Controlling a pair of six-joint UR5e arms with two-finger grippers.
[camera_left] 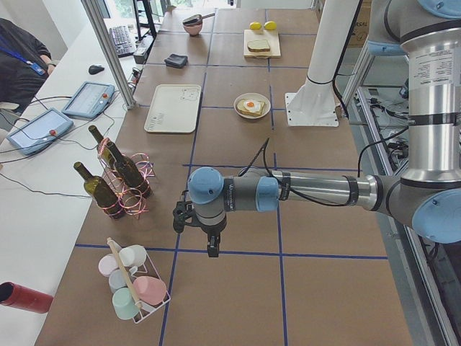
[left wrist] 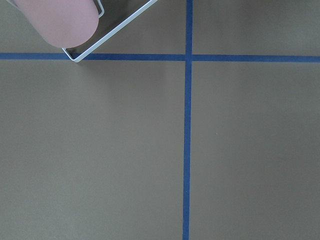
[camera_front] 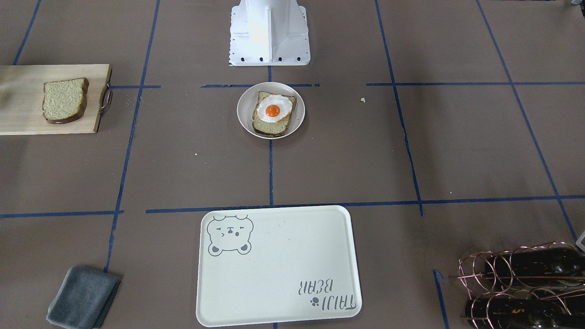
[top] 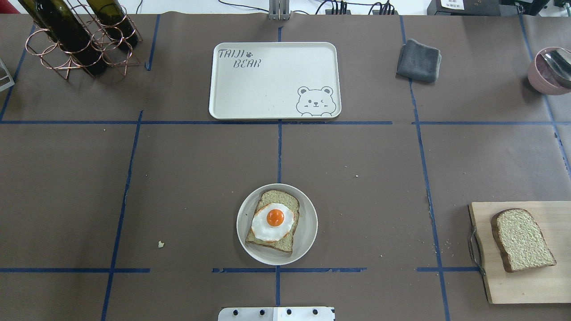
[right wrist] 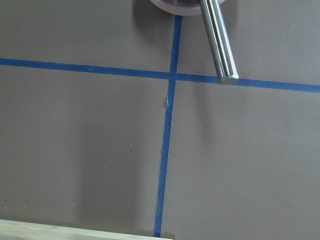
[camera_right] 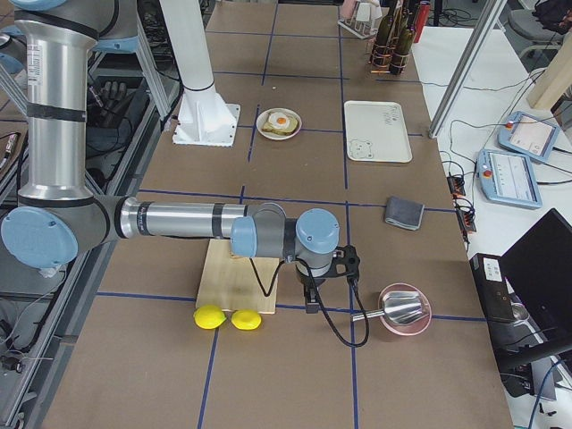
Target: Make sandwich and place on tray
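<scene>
A small round white plate near the robot's base holds one bread slice with a fried egg on top, uncovered. The second bread slice lies on a pale wooden board at the right. The white bear tray sits bare at the table's far middle. My left gripper hovers over the table's left end, far from the plate. My right gripper hovers just past the board, near a pink bowl. I cannot tell whether either is open or shut.
A copper rack with wine bottles stands far left. A folded grey cloth lies right of the tray. A pink bowl with a metal ladle is far right. Two lemons lie by the board. A cup rack is near the left gripper.
</scene>
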